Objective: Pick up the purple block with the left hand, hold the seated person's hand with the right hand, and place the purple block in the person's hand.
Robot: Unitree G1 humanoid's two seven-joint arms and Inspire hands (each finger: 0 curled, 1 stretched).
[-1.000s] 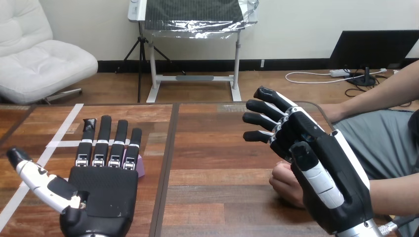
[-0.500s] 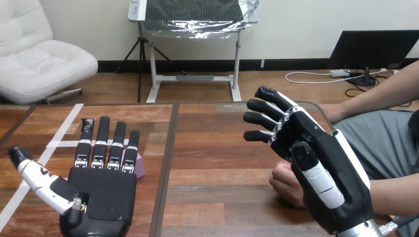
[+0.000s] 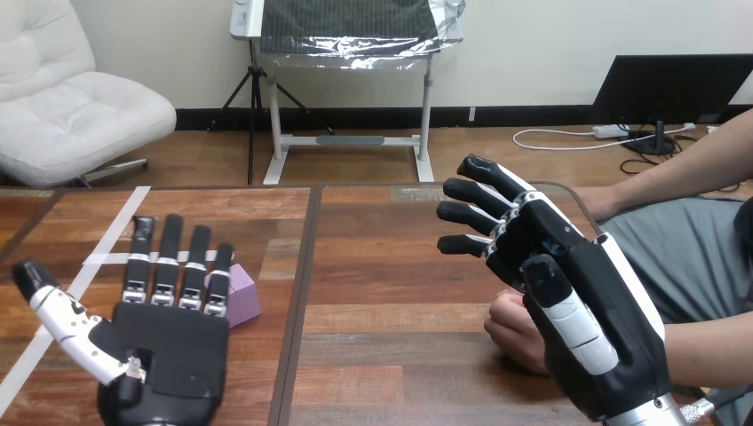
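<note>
The purple block [image 3: 241, 296] lies on the wooden table [image 3: 391, 266], left of the middle seam. My left hand [image 3: 164, 351] hovers palm-up over its left side with straight fingers, which cover part of the block; the thumb juts out to the left. My right hand [image 3: 582, 315] is raised on the right, fingers spread and pointing left, holding nothing. The person's hand [image 3: 511, 328] rests on the table as a loose fist, partly hidden behind my right hand. I cannot tell whether the two touch.
White tape lines [image 3: 107, 240] cross the table's left part. A dark seam [image 3: 300, 293] runs down the table. The person's forearm [image 3: 710, 342] comes in from the right edge, and another arm [image 3: 675, 173] reaches across the far right corner.
My left hand has drifted left and toward me, uncovering more of the purple block. My right hand and the person's hand have stayed where they were.
</note>
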